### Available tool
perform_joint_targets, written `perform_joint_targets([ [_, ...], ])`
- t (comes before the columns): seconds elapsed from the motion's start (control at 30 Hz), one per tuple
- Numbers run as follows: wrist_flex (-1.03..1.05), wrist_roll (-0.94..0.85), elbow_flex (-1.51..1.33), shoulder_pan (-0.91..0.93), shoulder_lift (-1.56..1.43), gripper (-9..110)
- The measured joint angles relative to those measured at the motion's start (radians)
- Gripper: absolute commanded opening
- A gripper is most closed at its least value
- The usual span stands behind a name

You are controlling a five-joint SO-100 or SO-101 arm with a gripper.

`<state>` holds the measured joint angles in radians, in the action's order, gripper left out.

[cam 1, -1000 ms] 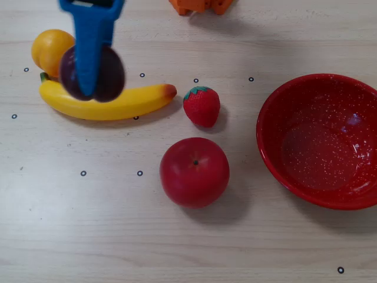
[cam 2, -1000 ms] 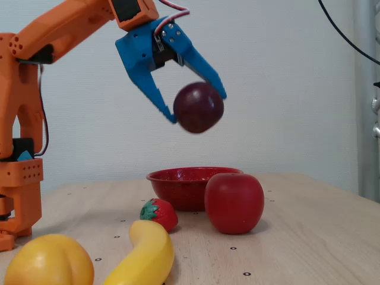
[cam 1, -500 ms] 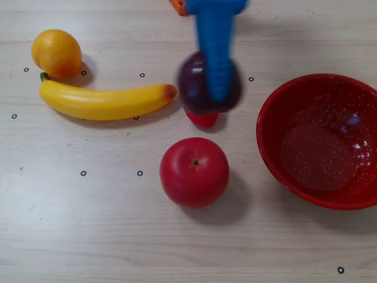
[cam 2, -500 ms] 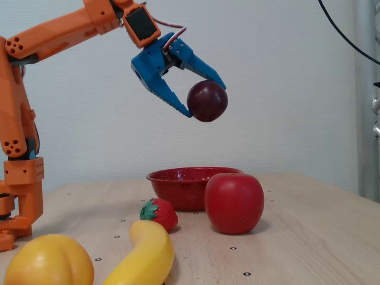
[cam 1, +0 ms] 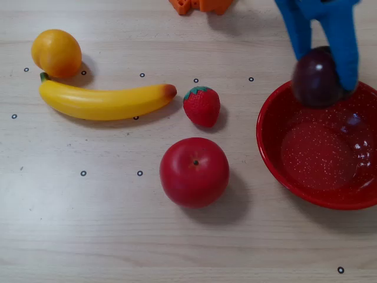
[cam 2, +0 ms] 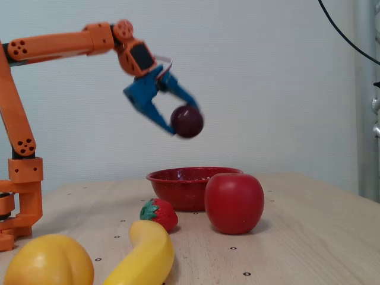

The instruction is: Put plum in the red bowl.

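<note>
Blue plastic fingers of the hand (cam 1: 323, 71) are clenched around the plum (cam 1: 316, 84), one finger on each side of it in the overhead view. In the fixed view the hand (cam 2: 181, 119) holds the plum (cam 2: 187, 121) in the air, well above the red bowl (cam 2: 181, 187), at the end of the orange arm (cam 2: 65, 44) that reaches in from the left. From above, the plum overlaps the far rim of the red bowl (cam 1: 277, 159), which stands at the right side of the pale wooden counter (cam 1: 88, 224); the bowl's speckled inside holds no fruit. A red apple (cam 1: 194, 171) sits near the middle of the counter, left of the bowl and apart from it. Just beyond the apple is a strawberry (cam 1: 201, 106) with a green top. A banana (cam 1: 103, 101) lies to the strawberry's left, its tip near the berry but not touching. An orange-yellow fruit (cam 1: 56, 52) rests just beside the banana's stem end, at the upper left.
</note>
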<state>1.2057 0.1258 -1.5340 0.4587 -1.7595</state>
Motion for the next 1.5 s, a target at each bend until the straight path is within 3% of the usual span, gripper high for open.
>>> perform_joint_targets([
  [0.33,-0.060,0.011,-0.023,0.055,0.210,3],
  [0.43,-0.060,0.020,-0.023,0.057,0.262,14],
  [0.57,-0.060,0.021,-0.023,0.057,0.325,43],
  [0.7,-0.061,0.021,-0.023,0.057,0.337,48],
  [0.83,-0.061,0.020,0.000,0.057,0.337,45],
  [1.1,-0.058,0.015,0.120,0.034,0.302,0],
  [1.3,-0.038,-0.003,0.117,-0.133,0.089,0],
  [1.5,-0.048,-0.012,-0.206,-0.350,-0.258,0],
])
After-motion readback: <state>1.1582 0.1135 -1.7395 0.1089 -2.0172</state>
